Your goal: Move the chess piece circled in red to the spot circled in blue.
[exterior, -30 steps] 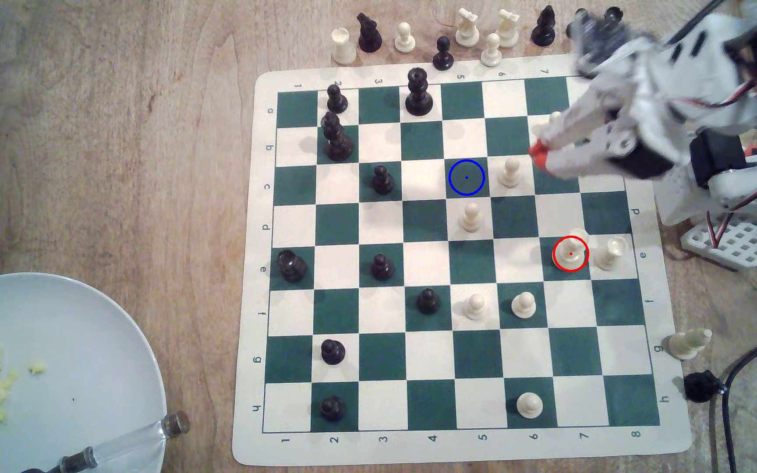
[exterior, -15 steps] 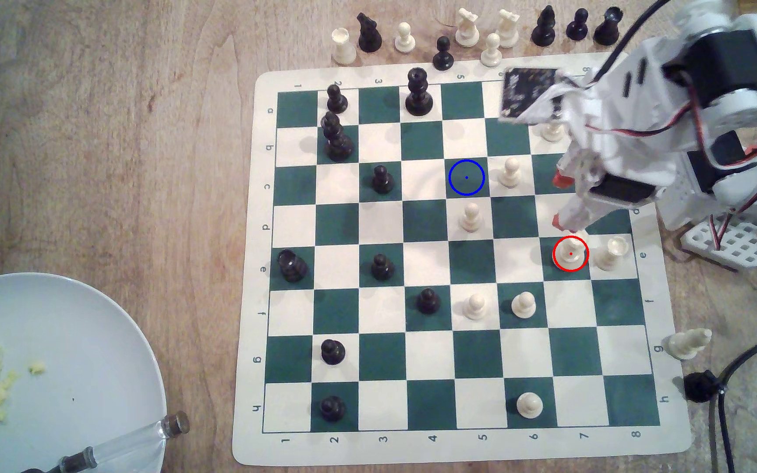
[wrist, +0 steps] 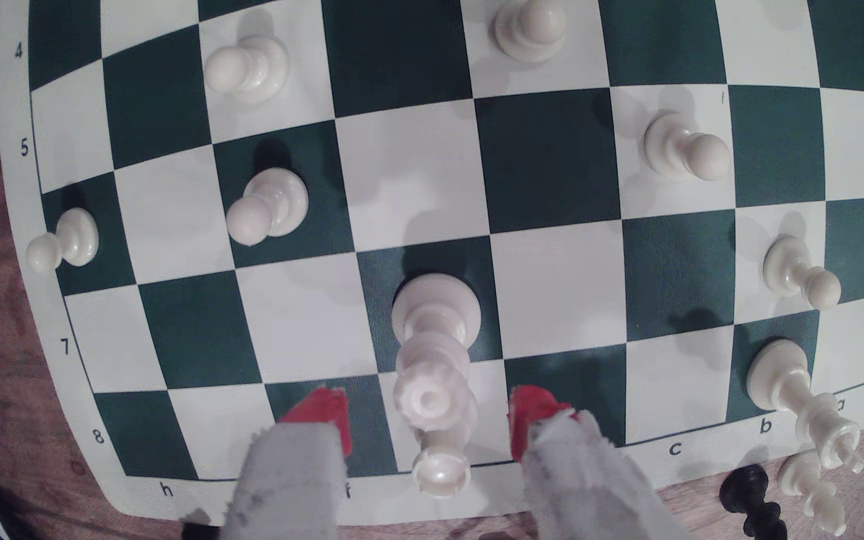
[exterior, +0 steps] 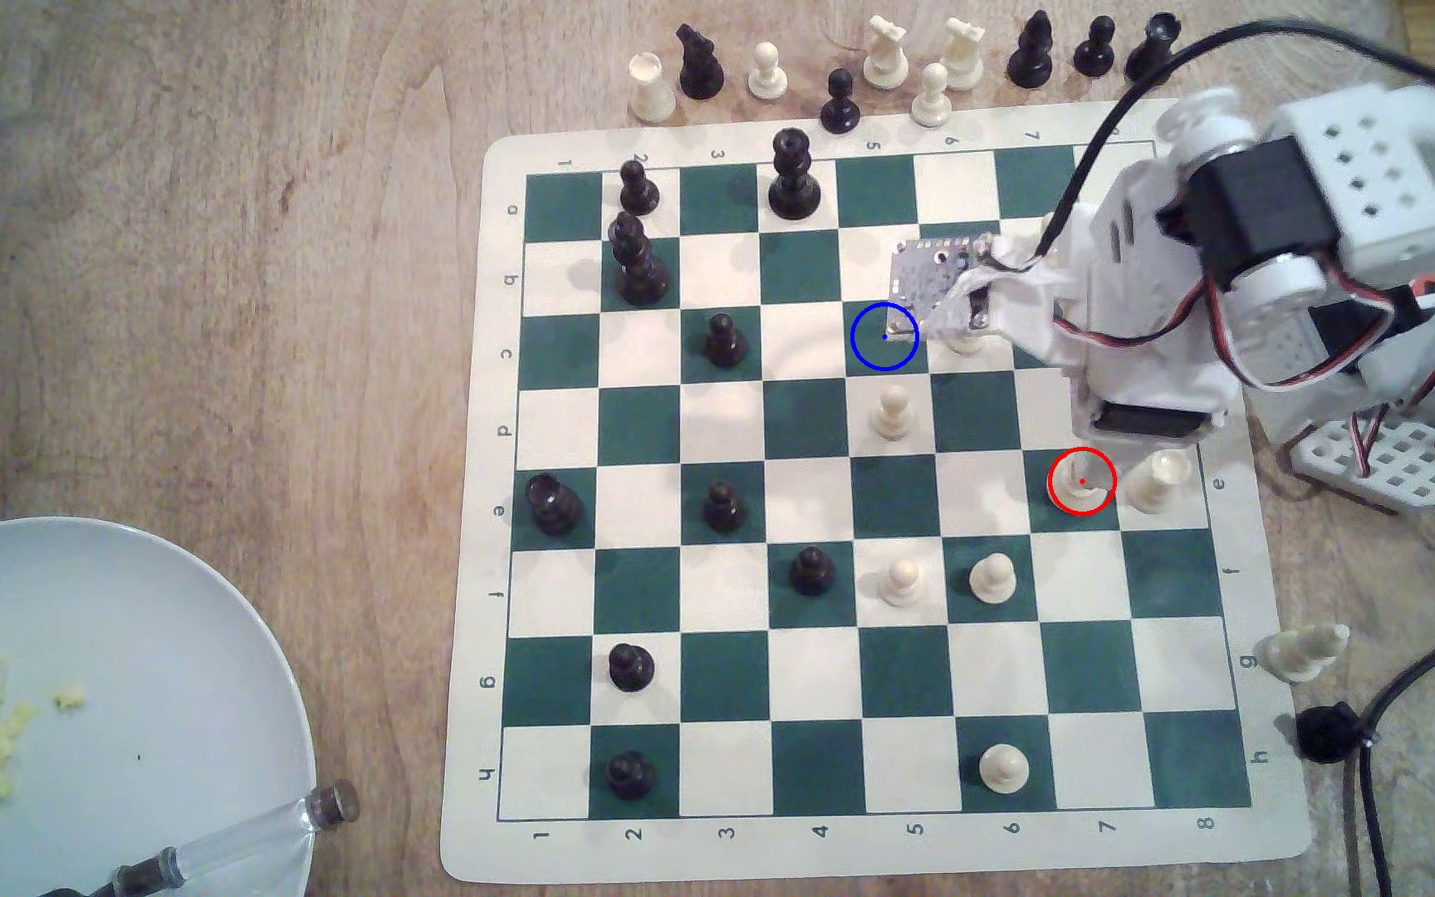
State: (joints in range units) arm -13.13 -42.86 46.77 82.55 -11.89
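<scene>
Wooden table [exterior: 179,259], chess mat [exterior: 472,517], plate [exterior: 136,647]

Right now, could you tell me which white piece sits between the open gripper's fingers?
The queen, the tall ridged-crown piece on the red-ringed green square. The gripper straddles its top, red fingertips either side, not touching. The rook stands beside it.

Count: one board [exterior: 472,517], nine black pieces [exterior: 724,341] and six white pawns [exterior: 893,412] on it, one white queen [wrist: 435,306], one plate [exterior: 136,604] on the surface.
</scene>
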